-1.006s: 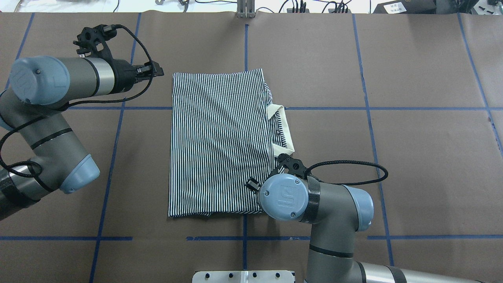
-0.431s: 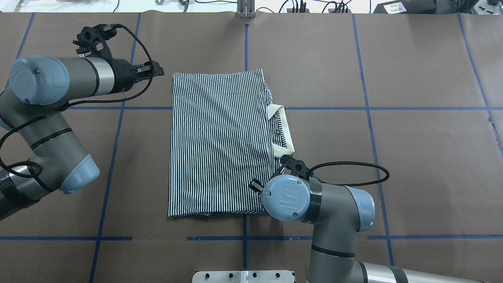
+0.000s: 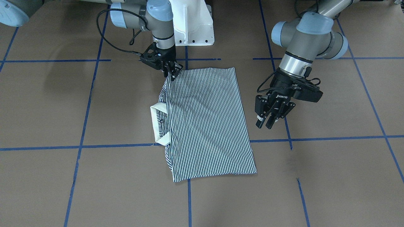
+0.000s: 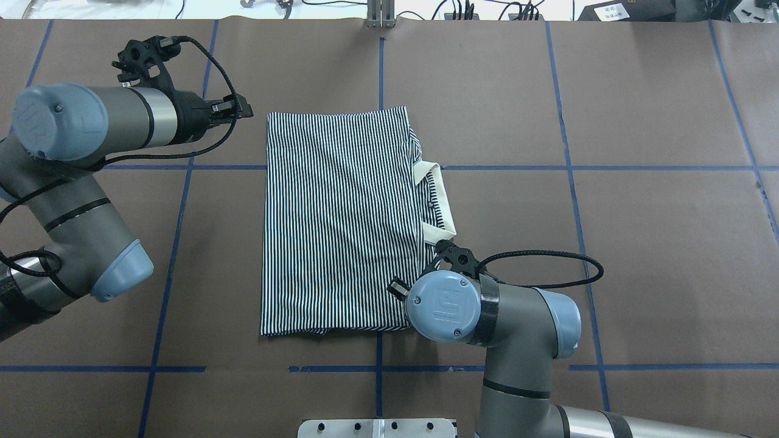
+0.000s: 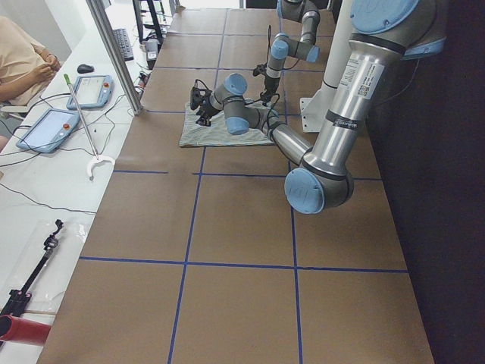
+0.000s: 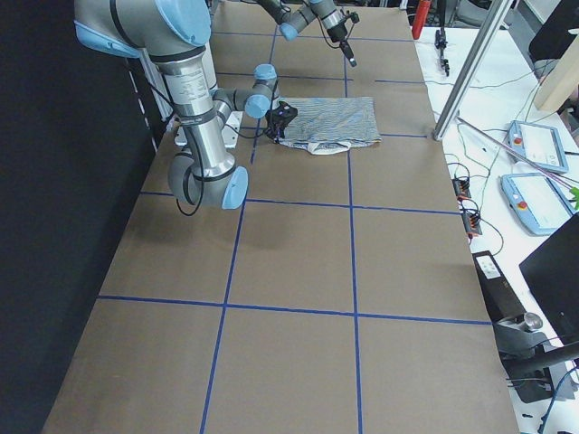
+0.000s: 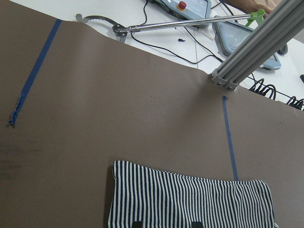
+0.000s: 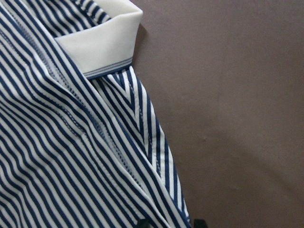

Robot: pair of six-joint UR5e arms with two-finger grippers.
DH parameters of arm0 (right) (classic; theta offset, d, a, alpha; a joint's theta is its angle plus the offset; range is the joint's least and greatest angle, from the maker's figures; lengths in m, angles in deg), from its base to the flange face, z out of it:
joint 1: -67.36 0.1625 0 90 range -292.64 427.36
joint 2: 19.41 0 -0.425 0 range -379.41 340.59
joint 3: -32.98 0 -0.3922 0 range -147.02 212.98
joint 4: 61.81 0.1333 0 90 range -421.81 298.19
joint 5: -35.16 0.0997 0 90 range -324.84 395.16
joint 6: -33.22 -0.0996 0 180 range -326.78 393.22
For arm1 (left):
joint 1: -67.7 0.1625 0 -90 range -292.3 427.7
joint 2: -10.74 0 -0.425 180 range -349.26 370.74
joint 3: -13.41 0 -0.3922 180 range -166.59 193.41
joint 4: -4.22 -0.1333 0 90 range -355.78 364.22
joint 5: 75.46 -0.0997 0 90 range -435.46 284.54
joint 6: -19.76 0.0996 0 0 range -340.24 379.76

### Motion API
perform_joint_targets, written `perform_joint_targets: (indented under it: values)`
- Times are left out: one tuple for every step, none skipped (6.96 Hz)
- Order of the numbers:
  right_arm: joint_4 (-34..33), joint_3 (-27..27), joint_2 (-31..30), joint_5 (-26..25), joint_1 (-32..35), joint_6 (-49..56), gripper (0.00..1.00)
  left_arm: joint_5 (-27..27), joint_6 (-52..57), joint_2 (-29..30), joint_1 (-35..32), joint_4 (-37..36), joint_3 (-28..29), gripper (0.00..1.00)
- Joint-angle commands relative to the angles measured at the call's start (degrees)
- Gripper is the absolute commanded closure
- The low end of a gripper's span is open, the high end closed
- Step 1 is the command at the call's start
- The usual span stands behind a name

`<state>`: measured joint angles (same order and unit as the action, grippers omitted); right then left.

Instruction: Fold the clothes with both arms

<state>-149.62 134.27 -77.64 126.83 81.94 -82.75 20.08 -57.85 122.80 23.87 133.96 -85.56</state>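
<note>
The table (image 4: 639, 255), covered in brown sheeting crossed by blue tape lines (image 4: 572, 167), is carrying all the work. The left arm (image 4: 79, 134) is reaching in over the table's left part. The right arm (image 4: 505, 328) is rising from the near edge beside the white pedestal (image 3: 192, 28).

The striped polo shirt (image 4: 341, 225) is lying flat at mid-table, folded to a long rectangle. Both side views are showing it only as a small patch (image 5: 227, 133) between the arms.

The overhead view is hiding the right gripper under that arm's own wrist joint. The front-facing view is showing it (image 3: 172, 73) pointing down at the shirt's robot-side corner, on the collar side. The right wrist camera is showing its fingertips (image 8: 198, 223) spread, with the striped edge running between them. Whether they are touching the cloth cannot be told.

The left gripper (image 3: 265, 124) is hanging above the table just off the shirt's edge opposite the collar. Its fingers are spread, gripping nothing and clear of the cloth. Its wrist camera is looking across the shirt's far edge (image 7: 190, 204).

The cream collar (image 4: 443, 204) is jutting past the long edge on the robot's right. A small button (image 4: 431, 205) is showing inside it.
</note>
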Motion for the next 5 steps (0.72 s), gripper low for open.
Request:
perform_joint_targets:
  values:
    - [0.0,0.0,0.0,0.0,-0.1,0.0,0.74,0.0,0.0,0.0,0.1,-0.6,-0.3,0.55]
    - [-0.1,0.0,0.0,0.0,0.0,0.0,1.0,0.0,0.0,0.0,0.1,-0.6,-0.4,0.55]
    - [0.0,0.0,0.0,0.1,-0.1,0.4,1.0,0.0,0.0,0.0,0.0,-0.6,-0.4,0.55]
    - [0.3,0.1,0.0,0.1,-0.1,0.4,1.0,0.0,0.1,0.0,0.0,-0.7,-0.3,0.55]
    - [0.3,0.8,0.4,0.2,0.3,0.5,1.0,0.0,0.0,0.0,0.0,-0.7,-0.3,0.55]
